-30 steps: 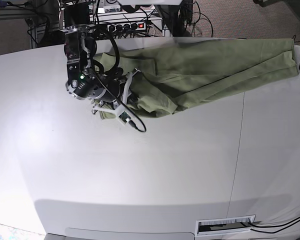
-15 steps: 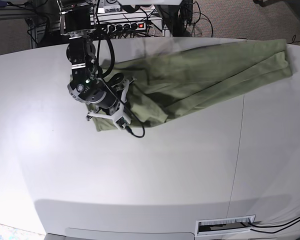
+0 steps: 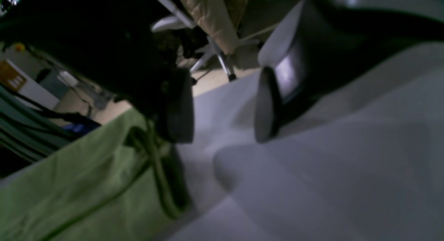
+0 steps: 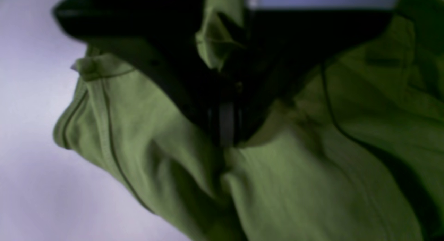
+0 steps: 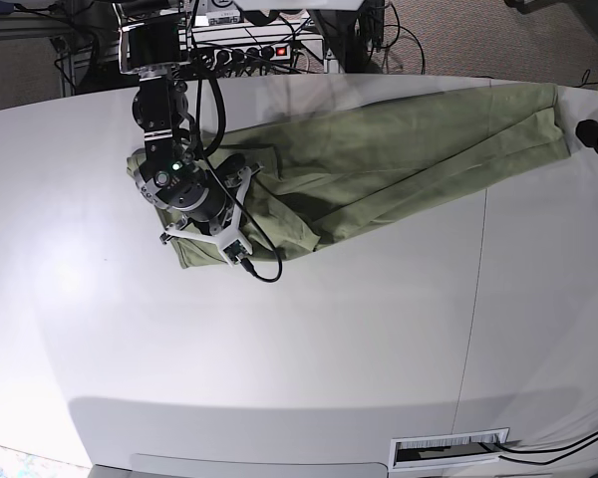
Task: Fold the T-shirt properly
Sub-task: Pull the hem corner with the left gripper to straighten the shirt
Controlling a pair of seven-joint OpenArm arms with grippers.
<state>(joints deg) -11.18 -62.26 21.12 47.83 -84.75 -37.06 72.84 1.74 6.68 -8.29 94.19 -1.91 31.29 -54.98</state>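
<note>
The sage-green T-shirt (image 5: 399, 159) lies in a long crumpled band across the far part of the white table (image 5: 299, 339). My right gripper (image 5: 201, 214) is at its left end. In the right wrist view it (image 4: 225, 126) is shut on a bunched fold of the T-shirt (image 4: 312, 185). My left gripper (image 5: 590, 129) is at the table's right edge, just beyond the shirt's right end. In the left wrist view it (image 3: 222, 109) is open and empty, well above the table, with a shirt hem (image 3: 69, 192) beside one finger (image 3: 177, 105).
A black cable (image 5: 264, 267) hangs from the right wrist onto the table. A power strip (image 5: 249, 52) and cables lie behind the table's far edge. A labelled slot (image 5: 448, 448) sits at the front edge. A seam (image 5: 473, 299) crosses the tabletop.
My right gripper has dragged the shirt's left end further left and toward the front. The whole shirt slid left, its right end moving off the table's right edge. The left gripper has come further into view.
</note>
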